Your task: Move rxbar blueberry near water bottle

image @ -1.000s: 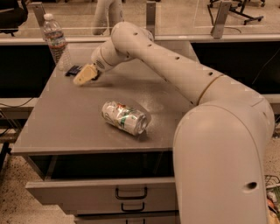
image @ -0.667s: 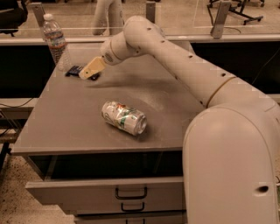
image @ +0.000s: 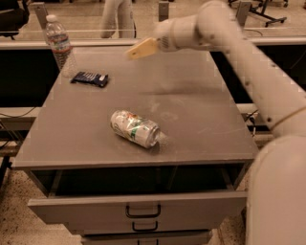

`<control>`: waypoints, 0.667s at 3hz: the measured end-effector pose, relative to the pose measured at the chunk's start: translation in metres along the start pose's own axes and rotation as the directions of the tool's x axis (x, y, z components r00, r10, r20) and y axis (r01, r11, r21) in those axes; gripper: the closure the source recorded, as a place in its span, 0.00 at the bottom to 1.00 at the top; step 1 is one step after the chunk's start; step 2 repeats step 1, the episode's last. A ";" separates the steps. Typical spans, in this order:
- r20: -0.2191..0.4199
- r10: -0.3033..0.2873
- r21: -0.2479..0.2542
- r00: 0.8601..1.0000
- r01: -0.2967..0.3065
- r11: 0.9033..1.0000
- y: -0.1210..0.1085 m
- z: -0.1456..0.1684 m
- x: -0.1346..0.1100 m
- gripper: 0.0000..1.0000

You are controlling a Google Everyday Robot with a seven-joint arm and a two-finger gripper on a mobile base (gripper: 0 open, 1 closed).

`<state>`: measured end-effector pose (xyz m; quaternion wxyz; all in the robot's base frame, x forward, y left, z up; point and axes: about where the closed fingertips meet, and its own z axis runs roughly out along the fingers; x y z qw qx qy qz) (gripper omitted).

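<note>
High front view (gripper (image: 130,53) above table's (image: 205,119) rear).

This looks like an office or lab workspace. The gripper (image: 142,49) hangs above the back of a grey metal cabinet (image: 201,119), with handled drawers (image: 143,210) below it. Beyond the gripper run long desks (image: 19,44) and, further right, a wheeled chair base (image: 262,9).

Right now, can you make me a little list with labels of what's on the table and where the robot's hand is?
water bottle: upright, back left corner of the table
rxbar blueberry: lying flat, close beside the bottle's base
can: dented, on its side, middle front
gripper: in the air over the table's back edge, apart from the bar
drawers: below the tabletop, dark handles
</note>
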<state>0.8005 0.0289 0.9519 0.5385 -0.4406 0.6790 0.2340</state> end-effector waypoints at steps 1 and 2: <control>0.011 -0.005 0.020 1.000 0.005 1.000 -0.009 -0.013 -0.002 0.00; 0.011 -0.005 0.020 1.000 0.005 1.000 -0.009 -0.013 -0.002 0.00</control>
